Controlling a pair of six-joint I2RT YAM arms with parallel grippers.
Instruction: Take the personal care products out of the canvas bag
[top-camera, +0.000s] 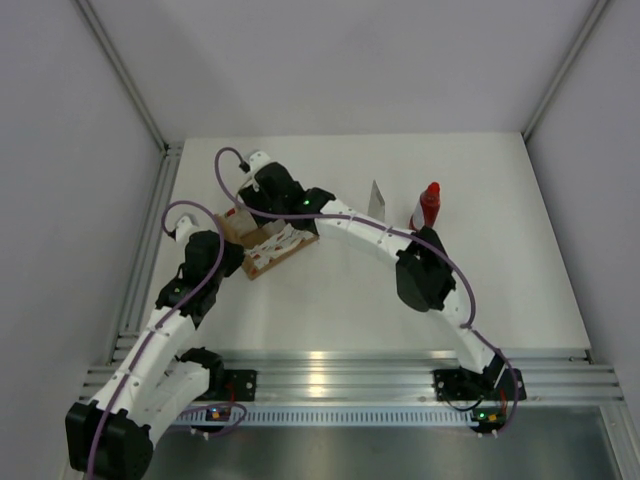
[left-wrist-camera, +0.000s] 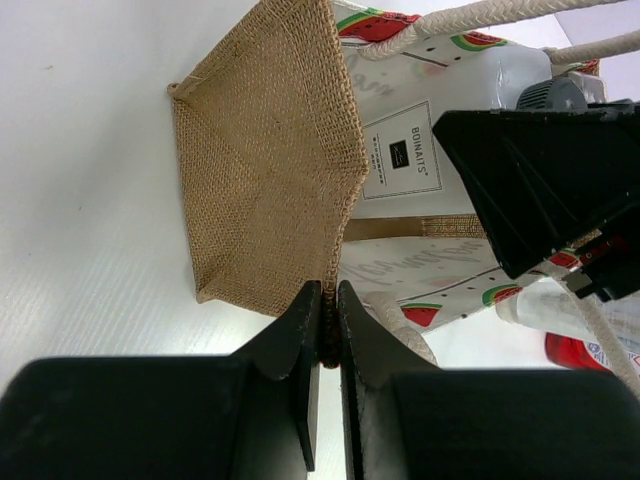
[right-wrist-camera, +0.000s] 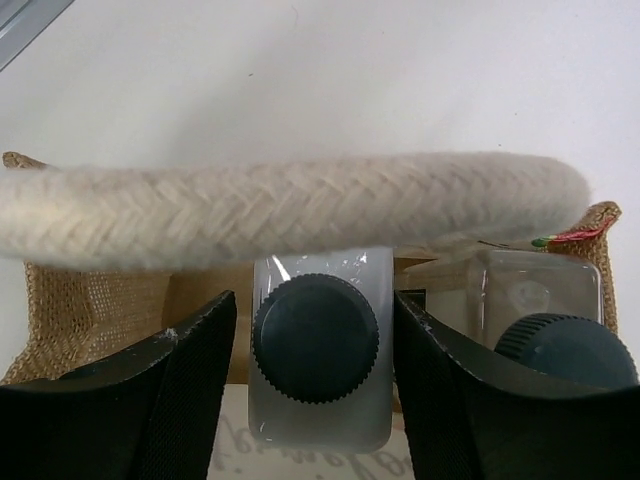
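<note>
At the far-left part of the worktop (top-camera: 330, 310) sits the canvas bag (top-camera: 265, 245), tan weave on its end and a white-and-red printed panel turned towards the overhead camera. Both arms meet at it.

The left jaws are closed on the bag's lower woven edge. In the left wrist view the two fingers (left-wrist-camera: 300, 330) press together with a fold of burlap pinched between them.

The right arm reaches across from the right of the bag to its mouth. The right jaws are spread apart, one finger (right-wrist-camera: 190, 390) on each side of the pale dark-capped bottle (right-wrist-camera: 315, 335), which is inside the bag with its cap towards the wrist camera. A narrow gap shows on both sides of the cap, so the fingers bracket it without touching.

Just right of that bottle, also inside the bag, is a second bottle (right-wrist-camera: 560, 345) with a clear body and a dark ribbed cap. A white loop handle (right-wrist-camera: 290, 205) crosses the bag's mouth above both caps.

Well to the right of the bag, the red bottle (top-camera: 428, 205) stands upright on the worktop. The flat silvery-grey tube (top-camera: 378, 197) stands between the bag and the red bottle, nearer the bottle.
</note>
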